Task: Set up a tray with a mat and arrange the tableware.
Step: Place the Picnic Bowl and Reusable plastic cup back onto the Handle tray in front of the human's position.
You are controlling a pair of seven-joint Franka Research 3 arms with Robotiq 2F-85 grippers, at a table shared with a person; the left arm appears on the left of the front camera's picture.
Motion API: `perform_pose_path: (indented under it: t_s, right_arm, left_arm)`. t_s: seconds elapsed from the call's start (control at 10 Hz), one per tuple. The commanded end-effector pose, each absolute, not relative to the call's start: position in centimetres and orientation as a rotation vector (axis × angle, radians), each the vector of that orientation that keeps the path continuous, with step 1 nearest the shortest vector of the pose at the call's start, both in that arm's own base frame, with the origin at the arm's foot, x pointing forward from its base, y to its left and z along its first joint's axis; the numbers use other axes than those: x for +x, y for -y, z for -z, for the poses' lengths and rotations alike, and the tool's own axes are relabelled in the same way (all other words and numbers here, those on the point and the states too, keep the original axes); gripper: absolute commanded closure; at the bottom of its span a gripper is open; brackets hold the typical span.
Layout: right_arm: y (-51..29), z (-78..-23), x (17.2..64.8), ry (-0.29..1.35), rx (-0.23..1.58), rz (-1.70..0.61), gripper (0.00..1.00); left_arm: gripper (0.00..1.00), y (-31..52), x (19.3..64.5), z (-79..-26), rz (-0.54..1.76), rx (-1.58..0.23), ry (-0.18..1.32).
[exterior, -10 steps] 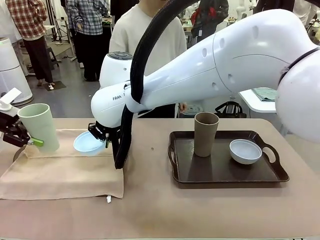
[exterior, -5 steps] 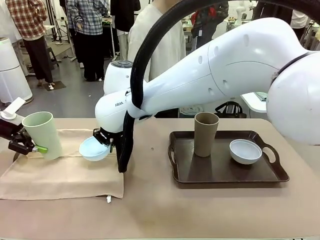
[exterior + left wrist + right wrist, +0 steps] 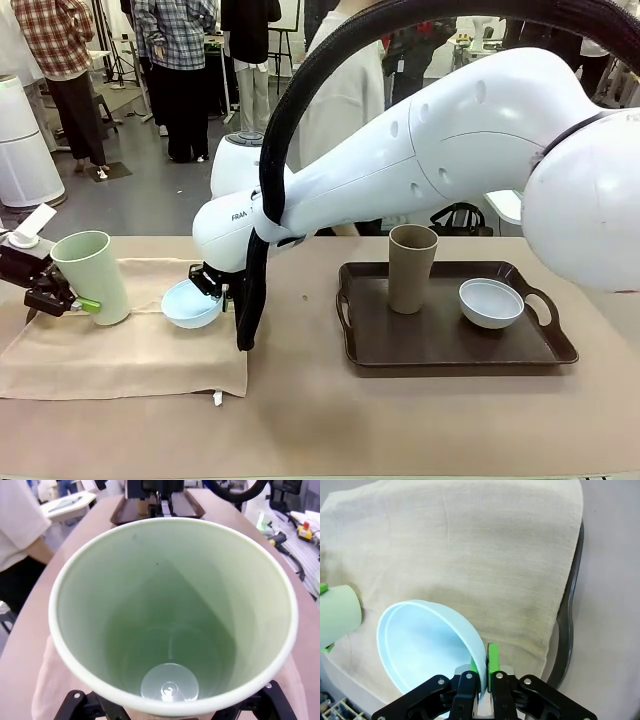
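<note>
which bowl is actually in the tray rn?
The white bowl, inside the dark tray next to the tan-brown cup. The light blue bowl is tilted over the mat, rim between the right gripper's fingers.

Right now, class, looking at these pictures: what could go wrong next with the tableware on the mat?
The light blue bowl is tilted, pinched by its rim in the right claw near the edge of the mat; let go, it might rock or slide off. The pale green cup leans at the left claw; it could topple.
</note>
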State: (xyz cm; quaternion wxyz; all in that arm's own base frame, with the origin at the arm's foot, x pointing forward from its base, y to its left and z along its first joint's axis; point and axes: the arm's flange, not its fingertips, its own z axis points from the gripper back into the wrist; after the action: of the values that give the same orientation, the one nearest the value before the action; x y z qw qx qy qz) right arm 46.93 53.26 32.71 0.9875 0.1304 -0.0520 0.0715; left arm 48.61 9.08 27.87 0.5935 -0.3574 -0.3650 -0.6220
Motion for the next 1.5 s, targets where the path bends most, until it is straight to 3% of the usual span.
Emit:
perform_pose_path:
  t_s: [0.0,0.1,0.2,0.3,0.6,0.7,0.8,1.0,1.4]
  right_arm:
    - [-52.8,-32.1,46.8,0.095,0.292,-0.159,0.55]
    - [-52.7,-32.2,46.8,0.092,0.289,-0.157,0.23]
    - [-52.7,-32.6,46.6,0.094,0.279,-0.156,0.0]
    - [-52.6,-33.2,46.4,0.1,0.273,-0.153,0.04]
    - [-51.5,-36.7,44.9,0.149,0.301,-0.162,0.0]
    - [-51.2,-37.7,44.4,0.161,0.315,-0.169,0.19]
    - [-50.7,-38.4,43.8,0.166,0.311,-0.172,0.1]
    - [-49.7,-40.9,42.1,0.197,0.309,-0.178,0.1]
    - [-48.2,-47.2,38.8,0.242,0.237,-0.218,0.1]
  left_arm:
    - [0.0,-8.9,48.6,-27.5,1.45,-0.81,0.893]
    - [0.0,-8.9,48.5,-27.5,1.449,-0.808,0.881]
    - [0.0,-9.0,48.4,-27.6,1.454,-0.8,0.853]
    - [0.0,-9.2,48.3,-27.8,1.448,-0.774,0.826]
    - [0.0,-11.1,48.1,-29.3,1.413,-0.711,0.753]
    - [0.0,-11.8,47.9,-30.2,1.407,-0.685,0.737]
    - [0.0,-12.5,47.5,-31.3,1.379,-0.646,0.679]
    - [0.0,-13.5,45.1,-34.6,1.336,-0.617,0.494]
    - [0.0,-11.3,39.6,-43.2,1.19,-0.394,0.185]
